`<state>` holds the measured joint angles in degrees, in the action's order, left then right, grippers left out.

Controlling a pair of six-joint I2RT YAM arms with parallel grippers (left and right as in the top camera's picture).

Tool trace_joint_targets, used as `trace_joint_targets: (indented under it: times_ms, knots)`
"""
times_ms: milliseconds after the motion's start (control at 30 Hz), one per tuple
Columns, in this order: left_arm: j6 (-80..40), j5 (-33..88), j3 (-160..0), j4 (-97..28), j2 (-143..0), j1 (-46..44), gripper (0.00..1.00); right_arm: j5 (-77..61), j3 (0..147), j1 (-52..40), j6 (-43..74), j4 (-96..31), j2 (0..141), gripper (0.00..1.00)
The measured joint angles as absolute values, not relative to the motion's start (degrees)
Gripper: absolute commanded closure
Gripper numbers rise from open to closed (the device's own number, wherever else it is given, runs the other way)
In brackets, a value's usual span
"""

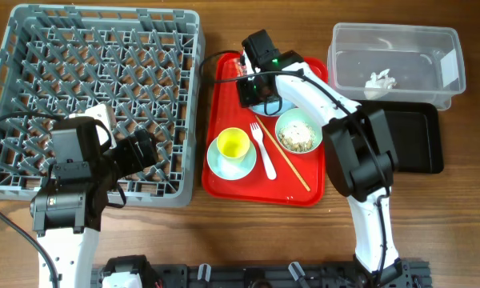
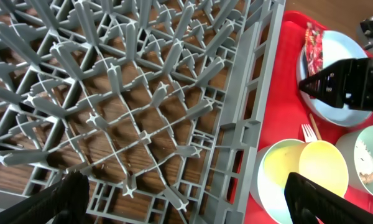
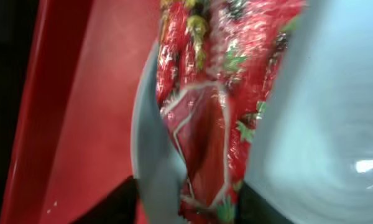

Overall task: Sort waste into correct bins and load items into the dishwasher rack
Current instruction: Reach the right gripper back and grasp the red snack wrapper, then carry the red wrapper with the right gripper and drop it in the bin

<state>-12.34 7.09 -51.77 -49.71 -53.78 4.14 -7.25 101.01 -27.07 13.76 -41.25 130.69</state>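
"Where is the wrapper?"
"The red snack wrapper (image 3: 205,124) lies between the right fingers (image 2: 326,84), draped on the rim of the pale blue bowl (image 3: 323,124). They do not pinch it yet."
"Best approach?"
"Pinch the foil alone, clear of the rim, then lift straight. The left fingers (image 2: 56,199) hang wide over the rack (image 2: 143,124)."

From the serving tray (image 1: 224,104), the dishwasher rack (image 1: 104,72) lies at nine o'clock, the tub (image 1: 432,72) holding a tissue (image 1: 380,80) at two, the shallow tray (image 1: 416,140) at three. On it, a cup (image 1: 233,142) in a bowl (image 1: 220,166) at seven, a scraps bowl (image 1: 280,132) at three, fork (image 1: 264,148) and chopstick (image 1: 292,168) between them.
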Motion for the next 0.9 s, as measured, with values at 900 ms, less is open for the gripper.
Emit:
trace_joint_targets:
  times_ms: [900]
  knots:
    - [-12.34,7.09,-51.77,-49.74,-53.80,4.14,0.00,-5.87,101.34,-26.57,16.58,-42.57,122.52,0.93]
